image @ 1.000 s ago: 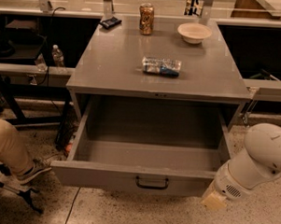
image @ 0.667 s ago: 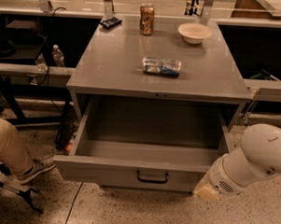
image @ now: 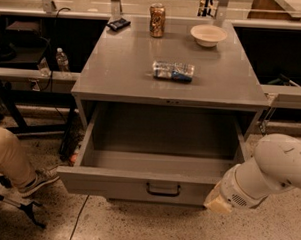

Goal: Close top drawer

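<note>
The wide grey metal top drawer (image: pixel 132 185) carries a black loop handle (image: pixel 163 189). At its right front corner, the white arm's end effector (image: pixel 217 203) looks pale tan. Behind the drawer, the grey table (image: pixel 118 65) bears a gold-brown can (image: pixel 157 20), a cream bowl (image: pixel 208 35) and a blue-and-silver crumpled packet (image: pixel 173 71).

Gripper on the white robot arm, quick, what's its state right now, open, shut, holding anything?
Gripper: cannot be told whether open, closed or holding anything; it is low beside the right end of the front panel of the open, wide grey metal top drawer.

smooth white rounded arm (image: pixel 281 165) with a dotted vent (image: pixel 239 200), ending in a beige gripper (image: pixel 216 203) at lower right.
</note>
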You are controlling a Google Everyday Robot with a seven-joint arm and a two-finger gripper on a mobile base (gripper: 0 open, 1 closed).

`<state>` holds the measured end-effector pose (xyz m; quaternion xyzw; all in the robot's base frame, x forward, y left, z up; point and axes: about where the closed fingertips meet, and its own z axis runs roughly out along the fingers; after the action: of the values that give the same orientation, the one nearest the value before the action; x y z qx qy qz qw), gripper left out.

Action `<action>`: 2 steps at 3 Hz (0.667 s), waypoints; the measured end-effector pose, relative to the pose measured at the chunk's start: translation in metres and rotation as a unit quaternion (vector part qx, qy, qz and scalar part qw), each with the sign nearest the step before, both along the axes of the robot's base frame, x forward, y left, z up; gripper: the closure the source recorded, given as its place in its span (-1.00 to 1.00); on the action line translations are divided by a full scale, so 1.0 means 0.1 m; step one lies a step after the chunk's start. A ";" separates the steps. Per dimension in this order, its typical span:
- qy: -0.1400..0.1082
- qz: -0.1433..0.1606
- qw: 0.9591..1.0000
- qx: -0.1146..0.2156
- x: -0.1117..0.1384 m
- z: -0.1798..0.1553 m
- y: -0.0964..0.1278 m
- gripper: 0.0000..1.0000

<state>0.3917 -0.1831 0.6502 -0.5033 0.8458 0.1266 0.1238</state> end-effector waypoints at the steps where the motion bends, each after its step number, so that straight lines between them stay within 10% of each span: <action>1: -0.052 0.043 0.998 0.011 0.22 -0.05 0.15 1.00; 2: -0.112 0.080 0.990 0.013 0.53 -0.12 0.32 1.00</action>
<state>0.4452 -0.1507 0.6380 -0.5784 0.7821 0.0892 0.2140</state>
